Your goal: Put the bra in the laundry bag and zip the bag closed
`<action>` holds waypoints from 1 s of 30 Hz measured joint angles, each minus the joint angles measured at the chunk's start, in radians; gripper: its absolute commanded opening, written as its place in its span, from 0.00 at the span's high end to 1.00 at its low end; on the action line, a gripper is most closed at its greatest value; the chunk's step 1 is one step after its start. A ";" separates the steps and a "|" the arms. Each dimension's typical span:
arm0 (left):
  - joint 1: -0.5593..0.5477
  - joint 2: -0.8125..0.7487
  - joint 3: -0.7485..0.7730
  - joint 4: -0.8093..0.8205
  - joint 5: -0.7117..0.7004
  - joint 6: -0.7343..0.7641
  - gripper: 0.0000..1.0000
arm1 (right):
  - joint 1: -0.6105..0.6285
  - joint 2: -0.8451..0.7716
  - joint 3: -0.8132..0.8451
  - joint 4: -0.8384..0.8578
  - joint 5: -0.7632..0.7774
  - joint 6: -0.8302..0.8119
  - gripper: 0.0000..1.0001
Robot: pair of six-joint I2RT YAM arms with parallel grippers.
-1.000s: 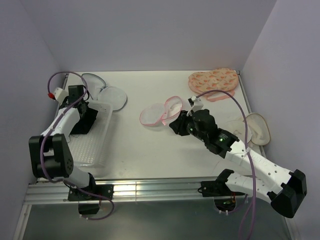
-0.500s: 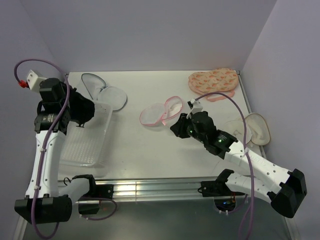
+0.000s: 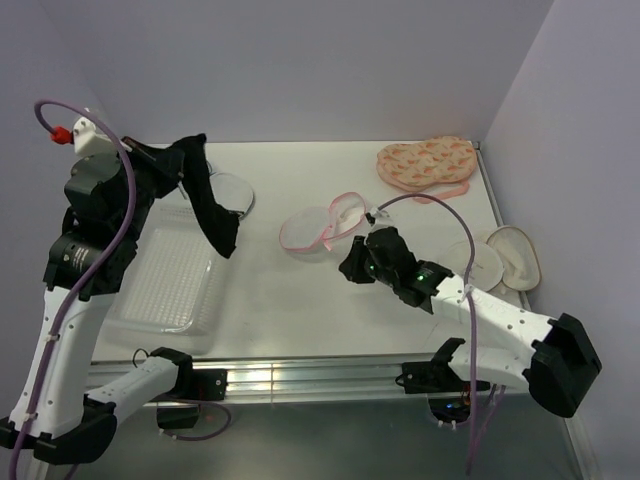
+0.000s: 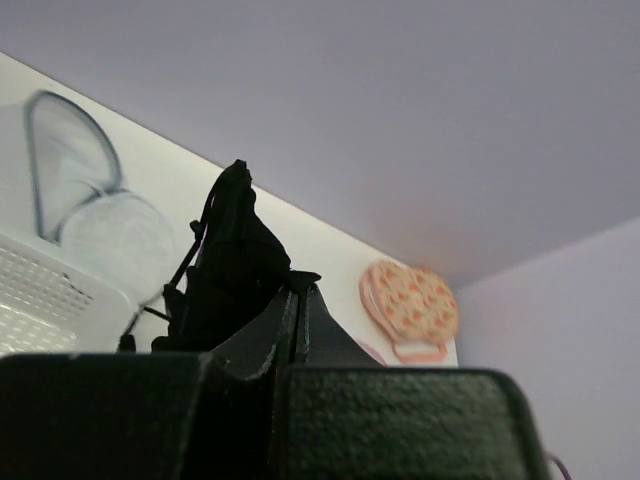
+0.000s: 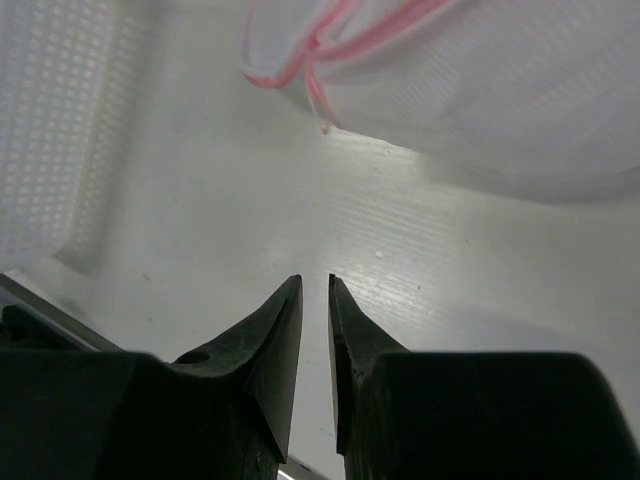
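Note:
My left gripper (image 3: pixel 178 160) is raised high over the table's left side and is shut on the black bra (image 3: pixel 212 215), which hangs down from it above the tray's far end. In the left wrist view the bra (image 4: pixel 235 265) bunches at the closed fingertips of that gripper (image 4: pixel 297 295). The laundry bag (image 3: pixel 322 225), white mesh with pink trim, lies open at the table's middle. My right gripper (image 3: pixel 348 270) sits low just near-right of it, empty, jaws almost together with a thin gap. In the right wrist view the bag (image 5: pixel 480 90) lies just beyond that gripper (image 5: pixel 315 282).
A clear plastic tray (image 3: pixel 170 290) lies at the left. A white mesh pouch with grey trim (image 3: pixel 232 192) lies open behind it. An orange patterned pouch (image 3: pixel 425 160) is at the far right corner, and a beige-trimmed pouch (image 3: pixel 505 255) lies by the right wall.
My left arm has risen from the tray and lifted the bra, which now hangs in the air. My right gripper has shifted slightly nearer along the bag's side.

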 measured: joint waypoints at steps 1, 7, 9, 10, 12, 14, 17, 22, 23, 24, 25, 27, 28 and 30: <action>-0.028 -0.007 -0.007 -0.003 0.008 0.002 1.00 | 0.000 0.020 -0.011 0.008 0.002 0.006 0.77; -0.209 -0.023 -0.077 -0.011 0.023 0.002 1.00 | 0.000 0.143 -0.050 0.070 0.003 0.050 0.79; -0.277 -0.021 -0.103 -0.013 0.013 -0.003 1.00 | -0.005 0.186 -0.053 0.094 0.003 0.064 0.80; -0.317 -0.021 -0.119 -0.010 0.008 -0.006 1.00 | -0.008 0.205 -0.054 0.105 0.002 0.070 0.81; -0.388 -0.017 -0.145 0.000 -0.013 -0.014 1.00 | -0.018 0.242 -0.054 0.132 0.000 0.078 0.82; -0.455 -0.008 -0.167 0.009 -0.032 -0.025 1.00 | -0.040 0.286 -0.054 0.156 -0.002 0.083 0.82; -0.566 0.027 -0.190 0.043 -0.088 -0.042 1.00 | -0.088 0.335 -0.054 0.181 -0.003 0.090 0.82; -0.686 0.119 -0.188 0.106 -0.140 -0.053 1.00 | -0.167 0.404 -0.024 0.192 0.004 0.093 0.83; -0.697 0.138 -0.188 0.118 -0.143 -0.053 1.00 | -0.184 0.426 -0.009 0.194 0.004 0.092 0.83; -0.704 0.152 -0.188 0.125 -0.144 -0.053 1.00 | -0.200 0.448 0.008 0.197 0.003 0.092 0.84; -0.708 0.164 -0.188 0.129 -0.144 -0.055 1.00 | -0.217 0.467 0.025 0.200 0.002 0.092 0.84; -0.711 0.173 -0.197 0.141 -0.143 -0.057 1.00 | -0.250 0.497 0.053 0.207 0.003 0.092 0.84; -0.711 0.167 -0.211 0.152 -0.142 -0.060 1.00 | -0.267 0.509 0.066 0.211 0.004 0.091 0.84; -0.714 0.132 -0.277 0.195 -0.140 -0.067 1.00 | -0.297 0.522 0.087 0.218 0.005 0.087 0.84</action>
